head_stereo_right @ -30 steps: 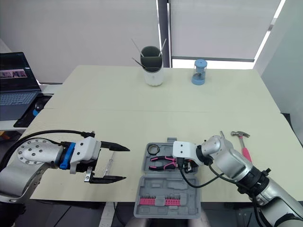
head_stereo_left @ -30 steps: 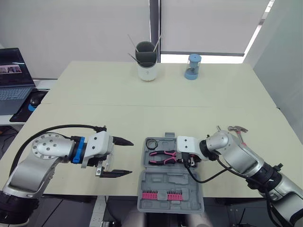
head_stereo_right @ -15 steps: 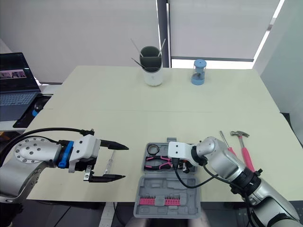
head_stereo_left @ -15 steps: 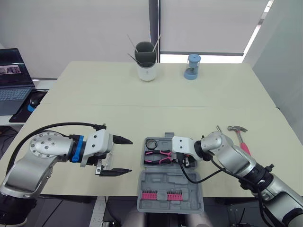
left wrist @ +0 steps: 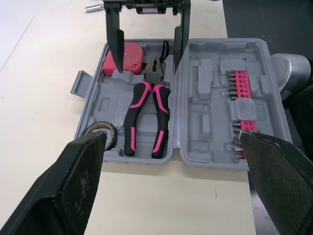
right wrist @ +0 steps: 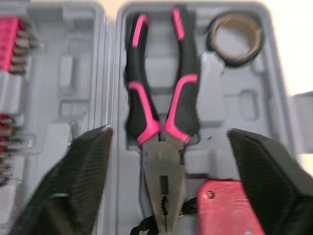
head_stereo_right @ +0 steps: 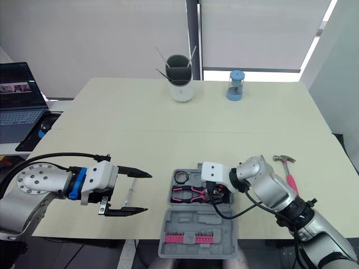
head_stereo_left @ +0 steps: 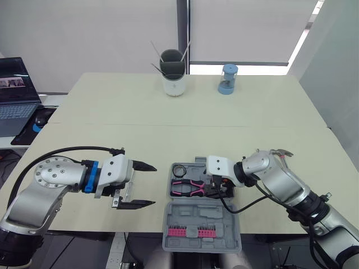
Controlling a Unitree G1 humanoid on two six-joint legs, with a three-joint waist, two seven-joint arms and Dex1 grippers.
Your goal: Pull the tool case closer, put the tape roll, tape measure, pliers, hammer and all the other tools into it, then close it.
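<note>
The grey tool case (head_stereo_left: pixel 205 217) lies open at the table's front edge. In its far half lie the black-and-pink pliers (head_stereo_left: pixel 188 187), the tape roll (head_stereo_left: pixel 179 170) and the red tape measure (left wrist: pixel 124 58). My right gripper (left wrist: pixel 146 49) hovers open just over the pliers' head, one finger on each side, holding nothing. The pink-handled hammer (head_stereo_right: pixel 287 171) lies on the table to the right of the case. My left gripper (head_stereo_left: pixel 154 185) hangs open and empty just left of the case. A slim screwdriver (head_stereo_right: pixel 130 194) lies beside it.
Pink bits (head_stereo_left: pixel 185 231) fill a row in the case's near half. A white holder with sticks (head_stereo_left: pixel 174 78) and a blue container (head_stereo_left: pixel 228 78) stand at the far edge. A laptop (head_stereo_left: pixel 17 89) sits off to the left.
My right gripper has opened and let go of the pliers, which now rest in the case. The left gripper has stayed put.
</note>
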